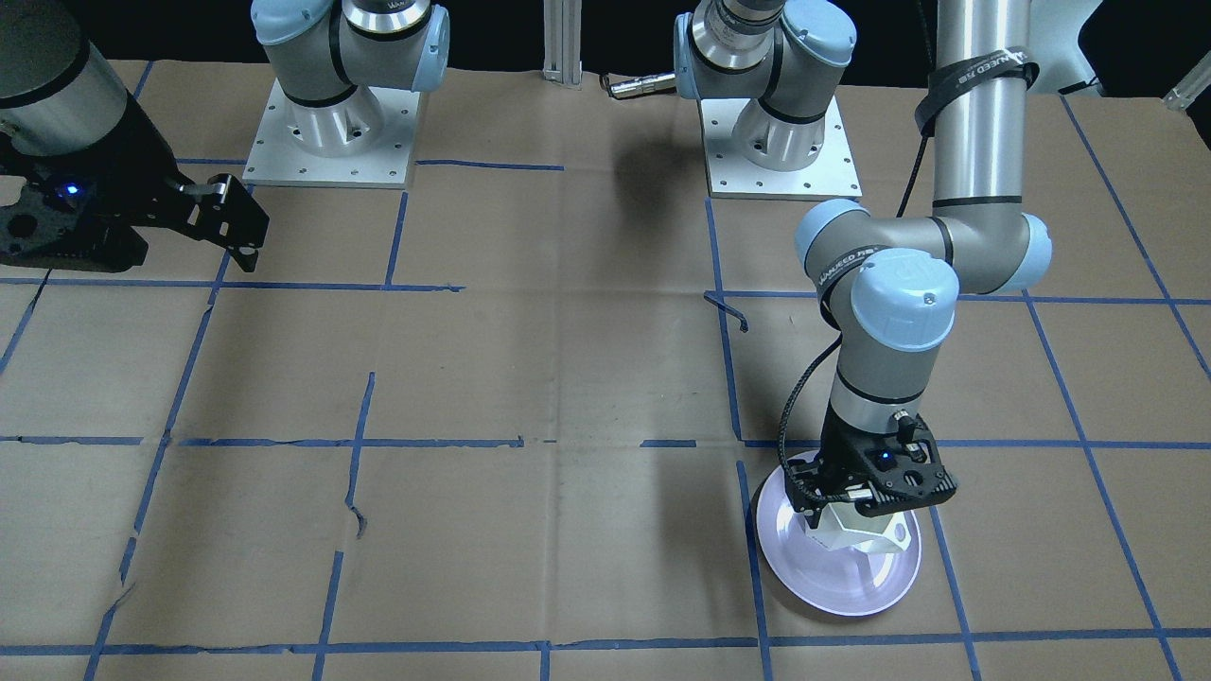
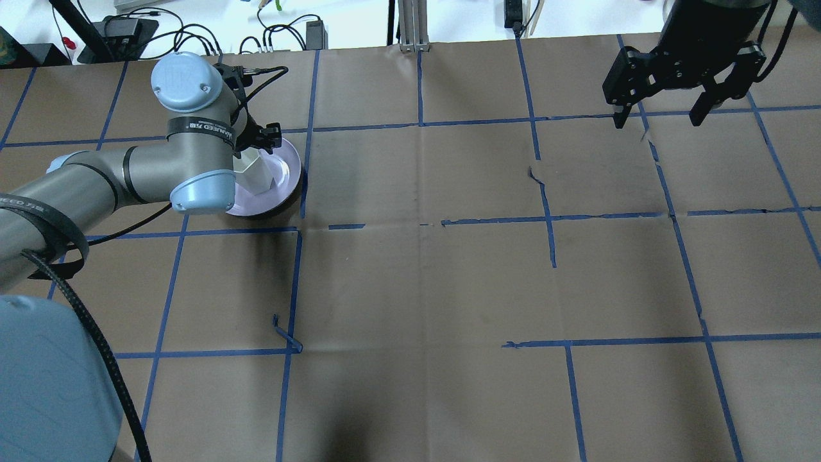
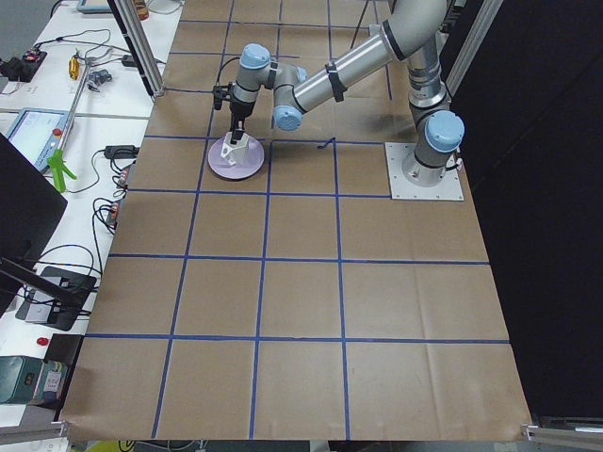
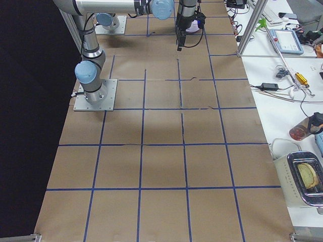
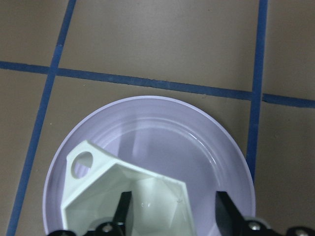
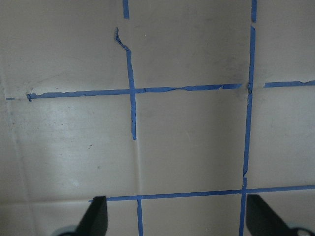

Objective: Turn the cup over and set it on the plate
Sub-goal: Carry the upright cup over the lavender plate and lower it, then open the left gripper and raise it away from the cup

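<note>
Cup [image 5: 147,191] upright, mouth up, on plate [image 5: 162,123]. Left gripper [image 5: 173,209] unclenched, fingers straddling one cup wall, not pinching; I judge placement done. Right gripper [image 6: 177,216] spread, parked well apart to avoid interference.

White cup [image 5: 153,195] — upright on lavender plate [image 5: 162,125]

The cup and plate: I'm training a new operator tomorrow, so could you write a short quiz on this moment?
1. True or false: the cup lies outside the plate's rim.
2. In the left wrist view, the cup's opening faces: A) the camera, B) down onto the plate, C) sideways.
3. Fill in: the left gripper hangs over the plate; the right gripper, away from it, has its jaws ___.
Key: 1 false, the cup sits on the plate; 2 A; 3 open.
</note>
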Robot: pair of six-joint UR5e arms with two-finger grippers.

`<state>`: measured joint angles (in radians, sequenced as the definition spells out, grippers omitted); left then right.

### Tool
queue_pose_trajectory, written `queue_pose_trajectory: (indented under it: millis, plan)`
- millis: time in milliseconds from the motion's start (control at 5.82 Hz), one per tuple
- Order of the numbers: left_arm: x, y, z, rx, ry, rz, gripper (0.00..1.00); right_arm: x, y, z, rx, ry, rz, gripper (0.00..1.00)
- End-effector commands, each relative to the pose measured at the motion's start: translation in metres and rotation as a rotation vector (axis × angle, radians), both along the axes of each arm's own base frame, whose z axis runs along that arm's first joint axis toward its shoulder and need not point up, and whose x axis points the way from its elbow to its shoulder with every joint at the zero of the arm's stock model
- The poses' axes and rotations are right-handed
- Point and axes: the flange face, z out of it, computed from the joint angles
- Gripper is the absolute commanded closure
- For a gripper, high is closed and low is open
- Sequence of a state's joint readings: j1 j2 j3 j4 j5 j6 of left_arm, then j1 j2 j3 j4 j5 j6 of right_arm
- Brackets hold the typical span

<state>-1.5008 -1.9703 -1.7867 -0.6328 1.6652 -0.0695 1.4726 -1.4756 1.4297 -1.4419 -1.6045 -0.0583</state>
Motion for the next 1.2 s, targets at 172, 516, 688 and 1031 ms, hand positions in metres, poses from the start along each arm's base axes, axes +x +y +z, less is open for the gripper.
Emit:
queue_pose_trajectory:
  millis: [172, 516, 688, 1031]
  plan:
    - [-0.004, 0.041, 0.132, 0.252, 0.072, -0.006, 0.00, 0.000, 0.000, 0.000, 0.000, 0.000, 0.000, 0.00]
    - [-0.028, 0.084, 0.202, 0.376, 0.164, -0.030, 0.00, 0.000, 0.000, 0.000, 0.000, 0.000, 0.000, 0.00]
    - [-0.058, 0.100, 0.218, 0.384, 0.161, -0.080, 0.00, 0.000, 0.000, 0.000, 0.000, 0.000, 0.000, 0.00]
    - [-0.074, 0.115, 0.230, 0.376, 0.086, -0.107, 0.00, 0.000, 0.000, 0.000, 0.000, 0.000, 0.000, 0.00]
